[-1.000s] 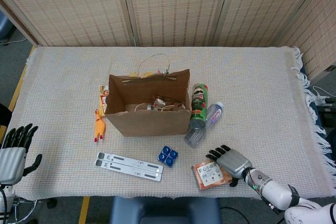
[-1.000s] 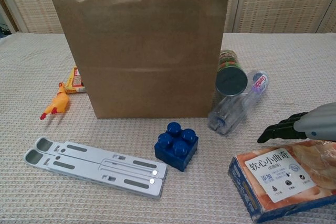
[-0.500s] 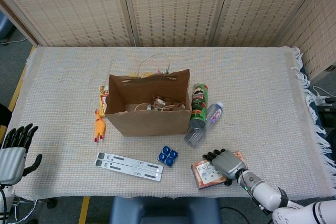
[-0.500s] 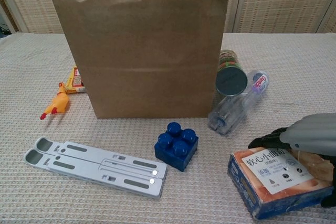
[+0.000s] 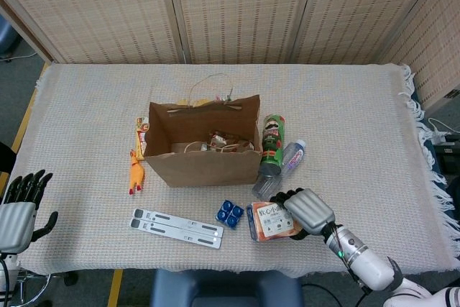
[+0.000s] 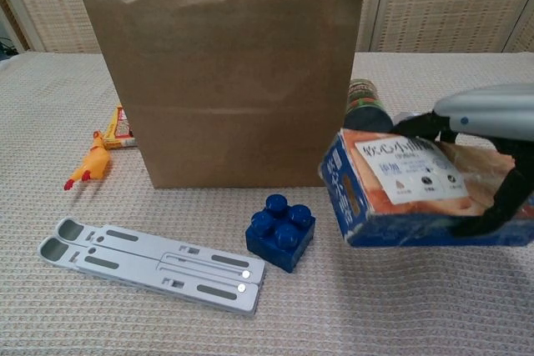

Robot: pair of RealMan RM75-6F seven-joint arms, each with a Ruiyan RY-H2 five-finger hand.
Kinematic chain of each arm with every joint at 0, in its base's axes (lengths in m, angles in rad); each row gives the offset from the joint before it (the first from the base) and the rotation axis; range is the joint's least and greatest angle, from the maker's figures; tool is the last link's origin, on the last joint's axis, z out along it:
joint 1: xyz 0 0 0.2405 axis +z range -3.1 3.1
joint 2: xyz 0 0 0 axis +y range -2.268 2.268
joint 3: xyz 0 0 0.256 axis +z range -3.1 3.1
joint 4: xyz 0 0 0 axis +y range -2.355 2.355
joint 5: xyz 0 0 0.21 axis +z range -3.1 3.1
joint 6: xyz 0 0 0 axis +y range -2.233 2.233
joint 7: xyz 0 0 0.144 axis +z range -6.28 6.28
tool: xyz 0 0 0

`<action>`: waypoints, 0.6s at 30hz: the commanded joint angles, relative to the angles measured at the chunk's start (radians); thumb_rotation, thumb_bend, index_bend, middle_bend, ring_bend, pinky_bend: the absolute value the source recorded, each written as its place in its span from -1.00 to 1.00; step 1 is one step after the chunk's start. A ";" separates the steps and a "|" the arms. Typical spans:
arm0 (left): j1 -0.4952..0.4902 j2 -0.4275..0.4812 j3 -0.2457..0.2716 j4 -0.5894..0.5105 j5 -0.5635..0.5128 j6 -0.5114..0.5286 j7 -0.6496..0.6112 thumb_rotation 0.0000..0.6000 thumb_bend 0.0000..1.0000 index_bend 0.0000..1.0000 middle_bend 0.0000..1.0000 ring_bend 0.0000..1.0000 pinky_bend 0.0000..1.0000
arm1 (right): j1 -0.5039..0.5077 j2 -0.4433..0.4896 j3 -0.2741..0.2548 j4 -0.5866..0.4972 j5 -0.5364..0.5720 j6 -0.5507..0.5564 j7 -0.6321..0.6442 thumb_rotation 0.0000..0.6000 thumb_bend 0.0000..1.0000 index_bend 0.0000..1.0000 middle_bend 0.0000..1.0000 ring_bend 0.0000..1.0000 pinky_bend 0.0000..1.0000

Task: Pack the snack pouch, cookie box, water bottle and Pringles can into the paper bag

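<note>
The brown paper bag stands open at the table's middle; a red-and-white packet lies inside it. The green Pringles can and the clear water bottle lie just right of the bag. My right hand grips the orange-and-blue cookie box, which hangs tilted above the table in front of the bottle. The box hides most of the bottle in the chest view. My left hand rests open off the table's front left corner, holding nothing.
A blue toy brick and a grey folding stand lie in front of the bag. A yellow rubber chicken and a small yellow box lie left of it. Woven screens stand behind the table.
My right hand closed on the cookie box, lifted it off the table and carried it left, toward the bag. The left hand has not moved.
</note>
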 commanded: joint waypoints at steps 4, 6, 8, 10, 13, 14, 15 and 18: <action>0.000 0.001 0.000 0.001 0.001 -0.001 -0.002 1.00 -0.24 -0.89 -1.00 -1.00 -1.00 | 0.007 0.075 0.169 -0.143 -0.032 0.113 0.067 1.00 -0.45 0.11 0.05 0.11 0.30; -0.001 0.001 0.001 0.001 0.002 -0.002 -0.004 1.00 -0.24 -0.89 -1.00 -1.00 -1.00 | 0.021 0.077 0.236 -0.177 -0.005 0.141 0.091 1.00 -0.45 0.10 0.05 0.10 0.30; -0.001 0.002 0.001 0.002 0.002 -0.003 -0.007 1.00 -0.24 -0.89 -1.00 -1.00 -1.00 | 0.039 0.066 0.299 -0.190 0.015 0.176 0.085 1.00 -0.45 0.09 0.05 0.09 0.30; -0.001 0.003 0.001 0.003 0.003 -0.003 -0.008 1.00 -0.24 -0.89 -1.00 -1.00 -1.00 | 0.058 0.039 0.350 -0.192 0.037 0.209 0.074 1.00 -0.45 0.07 0.06 0.08 0.30; -0.002 0.004 0.002 0.004 0.004 -0.004 -0.011 1.00 -0.24 -0.89 -1.00 -1.00 -1.00 | 0.103 -0.016 0.419 -0.181 0.105 0.236 0.033 1.00 -0.45 0.06 0.06 0.07 0.30; -0.002 0.004 0.002 0.004 0.005 -0.004 -0.011 1.00 -0.24 -0.89 -1.00 -1.00 -1.00 | 0.127 -0.039 0.439 -0.170 0.136 0.239 0.004 1.00 -0.45 0.06 0.06 0.07 0.30; -0.002 0.004 0.002 0.004 0.005 -0.004 -0.012 1.00 -0.24 -0.89 -1.00 -1.00 -1.00 | 0.145 -0.057 0.452 -0.160 0.160 0.240 -0.020 1.00 -0.45 0.06 0.06 0.07 0.30; -0.002 0.004 0.002 0.004 0.006 -0.004 -0.015 1.00 -0.24 -0.89 -1.00 -1.00 -1.00 | 0.206 -0.126 0.485 -0.112 0.233 0.248 -0.093 1.00 -0.45 0.05 0.05 0.06 0.30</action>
